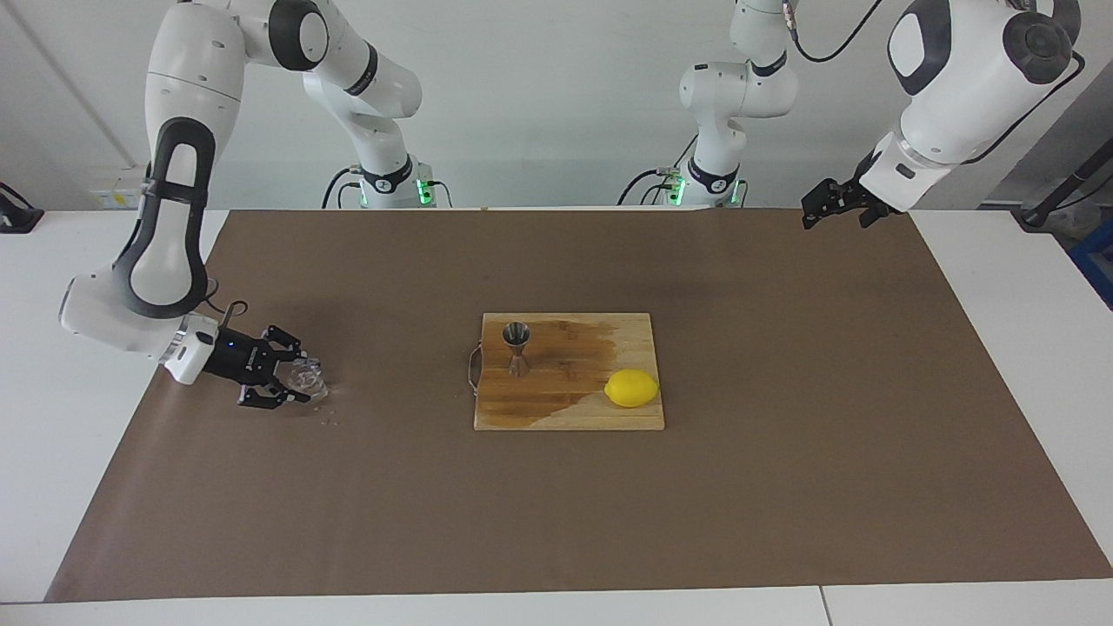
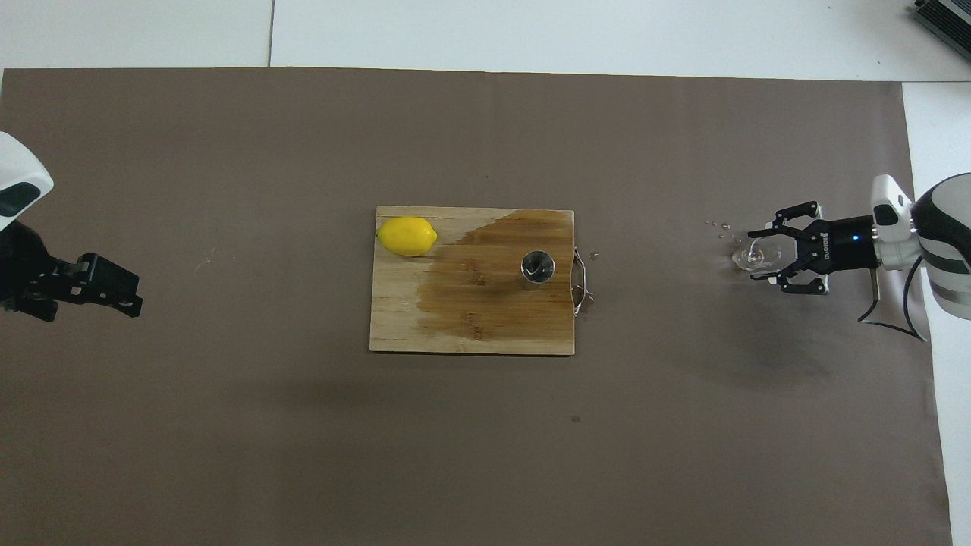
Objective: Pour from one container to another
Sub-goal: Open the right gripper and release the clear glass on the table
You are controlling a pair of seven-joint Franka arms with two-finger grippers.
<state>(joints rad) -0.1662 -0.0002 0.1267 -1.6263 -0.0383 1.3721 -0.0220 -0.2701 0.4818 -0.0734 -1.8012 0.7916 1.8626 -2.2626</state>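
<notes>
brown mat [image 1: 783, 487] lay mostly bare around the central cutting board [image 1: 569, 409]. left gripper [image 1: 826, 207] waited high over the mat's edge; fingers fully open. right gripper [image 1: 291, 376] lay low, spread fingers flanking the glass cup [image 1: 307, 376] on the mat toward the right arm's end. jigger [image 1: 516, 348] stood upright on the board, lemon [image 1: 631, 388] at a corner. overhead alone showed droplets [image 2: 719, 226] by the cup.

Brown paper mat [image 1: 783, 391], pale striped wooden board [image 1: 569, 409] with darker wet stain toward its 3 o'clock edge, yellow lemon [image 1: 631, 388], shiny silver jigger [image 1: 516, 347], colourless clear glass cup [image 1: 308, 376], white-and-black arms

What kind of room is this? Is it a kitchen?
Probably a robot lab, not a kitchen: two robot arms, a paper-covered table, and only a glass cup and a cutting board with a jigger and lemon.
</notes>
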